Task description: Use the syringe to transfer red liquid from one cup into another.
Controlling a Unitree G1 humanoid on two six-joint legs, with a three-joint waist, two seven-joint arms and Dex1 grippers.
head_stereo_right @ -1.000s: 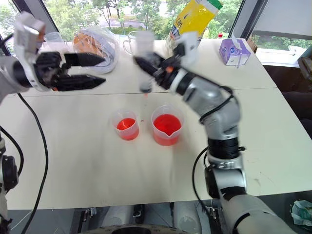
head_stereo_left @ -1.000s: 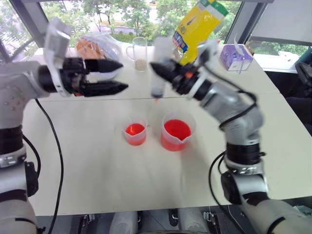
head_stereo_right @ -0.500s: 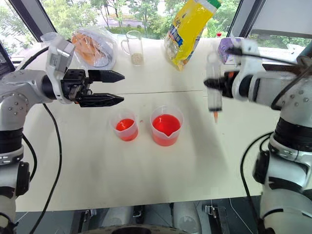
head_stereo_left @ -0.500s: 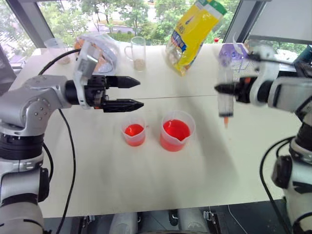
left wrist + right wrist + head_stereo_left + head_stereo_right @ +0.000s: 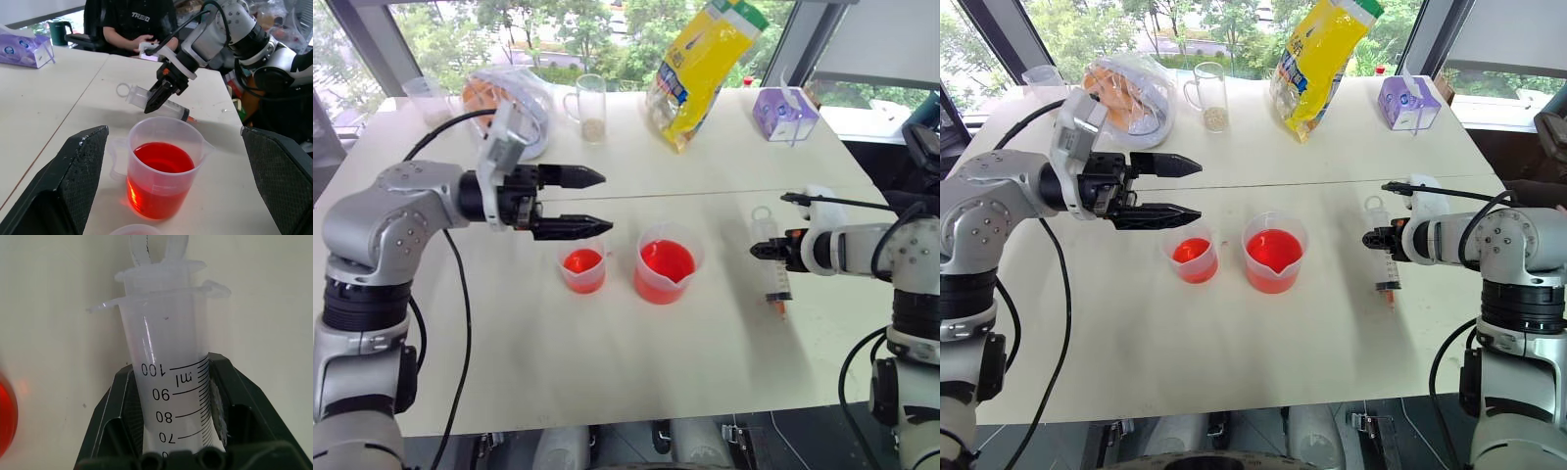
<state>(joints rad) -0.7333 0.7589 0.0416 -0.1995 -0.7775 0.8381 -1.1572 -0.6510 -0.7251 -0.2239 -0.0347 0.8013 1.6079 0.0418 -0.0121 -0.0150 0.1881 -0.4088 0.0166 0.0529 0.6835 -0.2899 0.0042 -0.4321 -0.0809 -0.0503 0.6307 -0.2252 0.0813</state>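
The clear syringe [image 5: 771,262] with black marks and an orange tip lies low over the table at the right, tip toward the front edge. I cannot tell whether it touches the tabletop. My right gripper [image 5: 765,251] is shut on its barrel [image 5: 166,362], a finger on each side. The spouted beaker [image 5: 668,272] of red liquid [image 5: 666,262] stands mid-table. Just left of it is the smaller cup [image 5: 582,270] with a little red liquid. My left gripper [image 5: 607,201] hovers open above and behind the small cup, pointing right, with nothing between its fingers.
Along the back stand a yellow bag [image 5: 705,69], a clear handled mug [image 5: 592,106], a purple tissue pack [image 5: 786,114], a bagged bowl [image 5: 514,98] and a clear cup [image 5: 426,96]. A seated person [image 5: 137,24] is beyond the table's right end.
My right gripper swung from above the cups out to the right and down to the table, carrying the syringe. The left gripper drifted slightly right and down, still open.
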